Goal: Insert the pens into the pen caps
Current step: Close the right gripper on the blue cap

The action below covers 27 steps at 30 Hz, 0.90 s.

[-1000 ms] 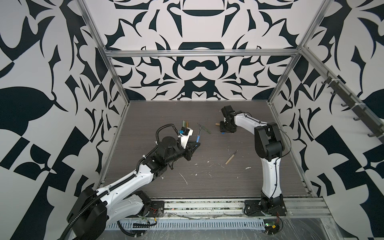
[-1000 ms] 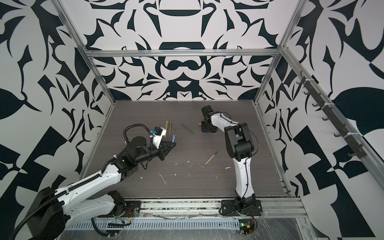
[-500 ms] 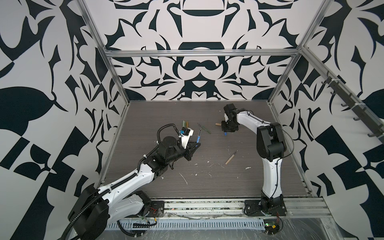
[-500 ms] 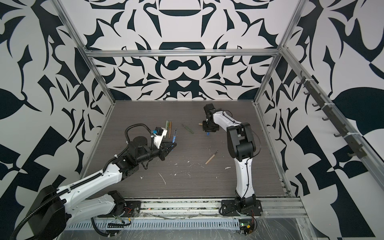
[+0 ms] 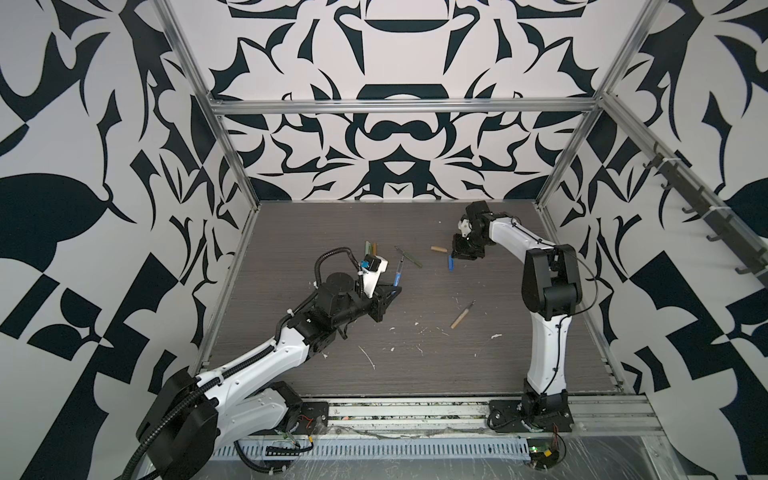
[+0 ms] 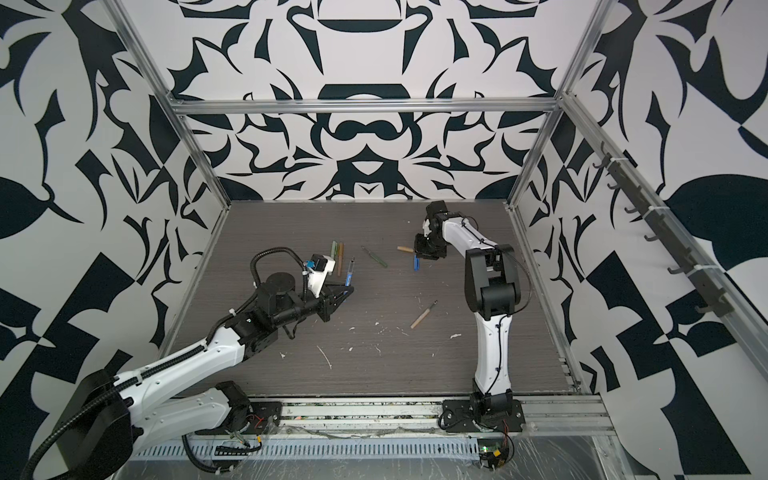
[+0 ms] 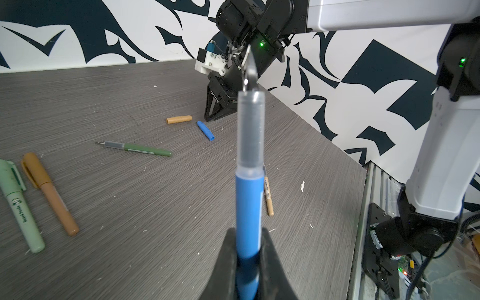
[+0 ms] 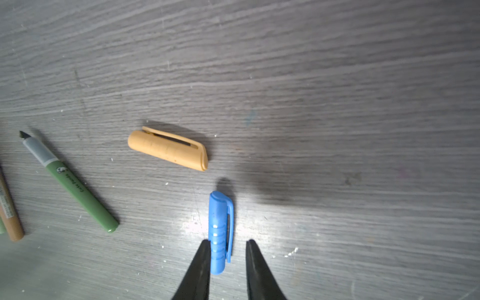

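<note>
Blue pen (image 7: pixel 249 207): we are holding it by the rear of its barrel, lifted clear of the counter (image 5: pixel 415 374). Its dark tip is pointing out toward the right arm, so the writing end is free to meet a cap.
Left pincer (image 7: pixel 248 232): we are clamping it fully onto the blue barrel, both fingers pressing the sides.
Blue cap (image 8: pixel 217 233): it is lying flat on the far right part of the counter, clip to one side. It is near the tan cap (image 8: pixel 167 150) but apart from it.
Right pincer (image 8: pixel 228 242): we are hovering just above the blue cap with the jaws only narrowly parted. Neither finger is touching it, so we are judging it not yet gripped.
Reason for the split: we are keeping pen and matching cap one to an arm, so the two can be pushed together in the air.
What the grip calls for: the cap's mouth appears to be facing back toward the wrist, so we are expecting to turn it before mating.
Dark green pen (image 7: pixel 140 150): lying uncapped mid-counter; we are not finding its cap in these views.
Tan pen (image 5: pixel 462 316): lying uncapped nearer the front, well apart from its cap.
Pale green pen (image 7: pixel 19 207) and brown pen (image 7: pixel 49 194): lying side by side, looking already capped.
</note>
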Motion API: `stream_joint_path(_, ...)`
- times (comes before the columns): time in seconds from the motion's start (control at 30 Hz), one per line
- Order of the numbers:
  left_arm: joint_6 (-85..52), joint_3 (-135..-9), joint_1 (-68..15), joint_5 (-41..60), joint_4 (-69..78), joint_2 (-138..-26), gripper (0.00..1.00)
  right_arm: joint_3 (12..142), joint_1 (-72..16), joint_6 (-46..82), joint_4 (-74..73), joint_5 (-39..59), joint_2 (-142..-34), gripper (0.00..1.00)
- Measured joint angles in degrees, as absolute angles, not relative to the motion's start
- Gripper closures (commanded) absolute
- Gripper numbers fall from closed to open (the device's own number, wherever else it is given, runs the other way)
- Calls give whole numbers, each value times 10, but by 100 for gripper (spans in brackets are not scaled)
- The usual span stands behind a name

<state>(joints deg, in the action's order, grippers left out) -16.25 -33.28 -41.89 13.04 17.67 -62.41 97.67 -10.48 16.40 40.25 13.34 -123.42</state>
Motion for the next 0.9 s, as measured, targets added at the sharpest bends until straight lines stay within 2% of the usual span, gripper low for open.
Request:
stream_joint_path(0.1,-163,-333,-419,132,177,-625,96,977,-107,167,402,139,-1236,76)
stream_joint_path(0.63,-163,-333,-419,135,177,-632,96,983,-107,180,402,144,-1264,80)
stream_joint_path(0.9,-163,-333,-419,135,177,-632,96,984,-108,179,404,134,-1266,76)
